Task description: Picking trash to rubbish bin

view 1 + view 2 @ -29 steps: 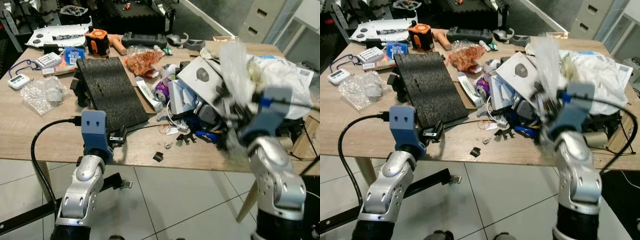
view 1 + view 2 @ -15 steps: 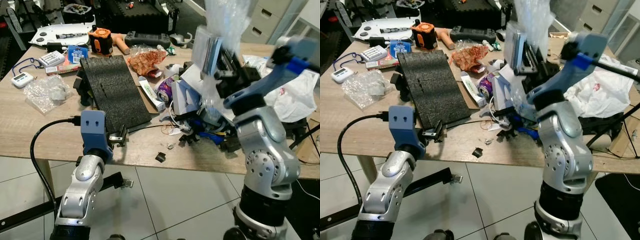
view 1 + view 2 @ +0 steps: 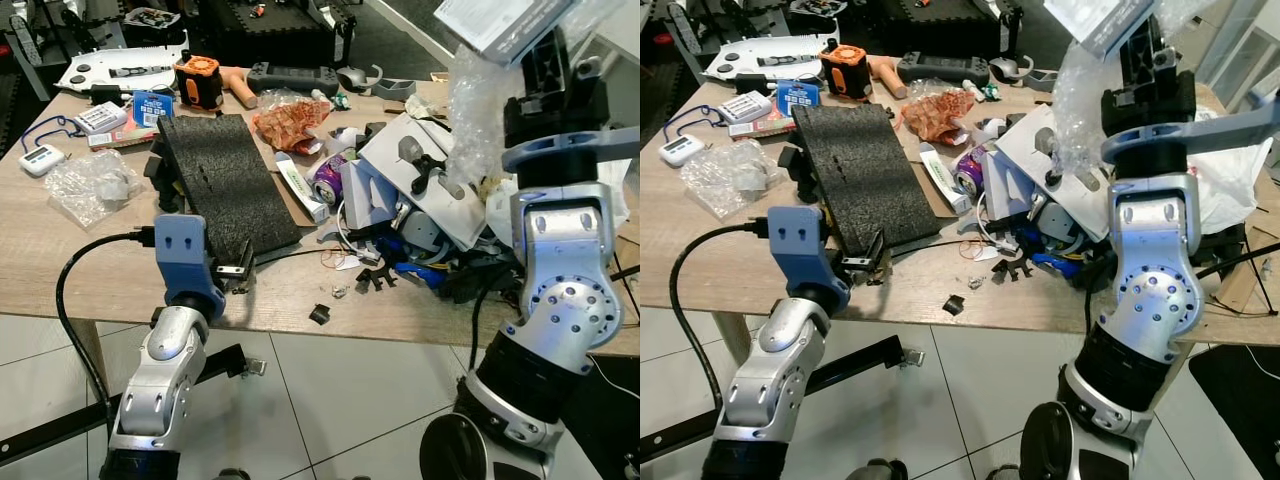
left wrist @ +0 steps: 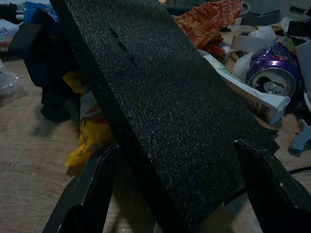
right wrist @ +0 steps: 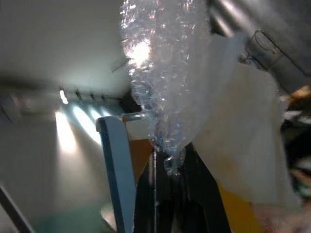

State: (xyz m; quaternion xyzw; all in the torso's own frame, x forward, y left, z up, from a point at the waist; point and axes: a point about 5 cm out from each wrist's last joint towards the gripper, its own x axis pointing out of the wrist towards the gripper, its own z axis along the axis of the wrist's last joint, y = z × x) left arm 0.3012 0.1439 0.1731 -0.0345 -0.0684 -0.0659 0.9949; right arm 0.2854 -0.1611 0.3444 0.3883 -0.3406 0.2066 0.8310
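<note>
Right gripper (image 5: 167,194) jaws are clenched on the bubble wrap (image 3: 478,95), which I hold high at far right. Light, soft, slippery: I pinch a gathered fold. Left gripper (image 4: 175,194) gapes, near the black foam (image 3: 222,180).

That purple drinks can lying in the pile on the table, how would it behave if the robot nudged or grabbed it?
The purple can lies on its side, so a nudge would probably roll it, though the toothpaste box beside it may block that. Its top looks opened, so it is likely empty, light, and easily dented.
</note>
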